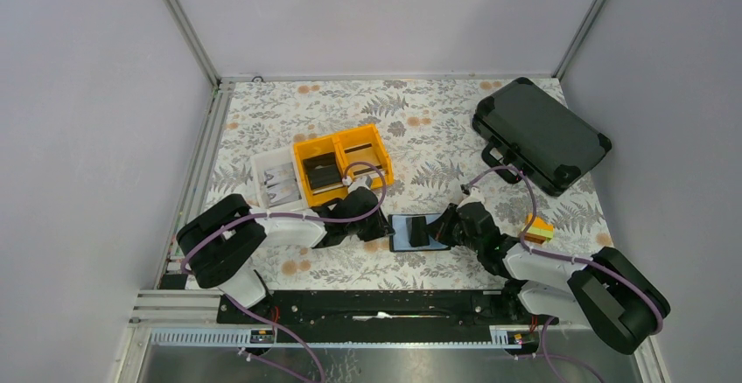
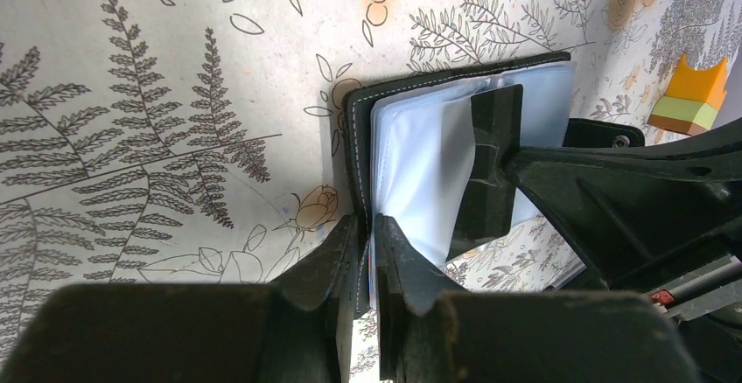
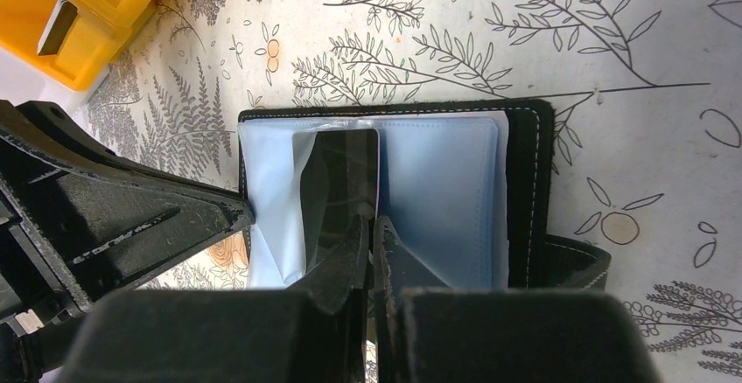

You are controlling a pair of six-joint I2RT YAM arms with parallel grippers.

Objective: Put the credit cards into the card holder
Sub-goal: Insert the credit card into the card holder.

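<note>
The card holder point(image 1: 408, 233) lies open on the floral table between the two arms, its light-blue pockets point(image 3: 437, 182) facing up. My left gripper point(image 2: 369, 234) is shut on the holder's black left cover edge point(image 2: 354, 156) and the sleeve beside it. My right gripper point(image 3: 370, 230) is shut on a dark credit card point(image 3: 341, 169) that stands partly inside a clear sleeve at the holder's middle. The same card point(image 2: 492, 160) shows from the left wrist. More credit cards lie in the white bin point(image 1: 280, 182) and the yellow bin point(image 1: 322, 173).
A large black hard case point(image 1: 538, 134) sits at the back right. A small orange and green block point(image 1: 538, 228) rests by the right arm. The yellow bins point(image 1: 378, 157) stand just behind the left gripper point(image 1: 382, 230).
</note>
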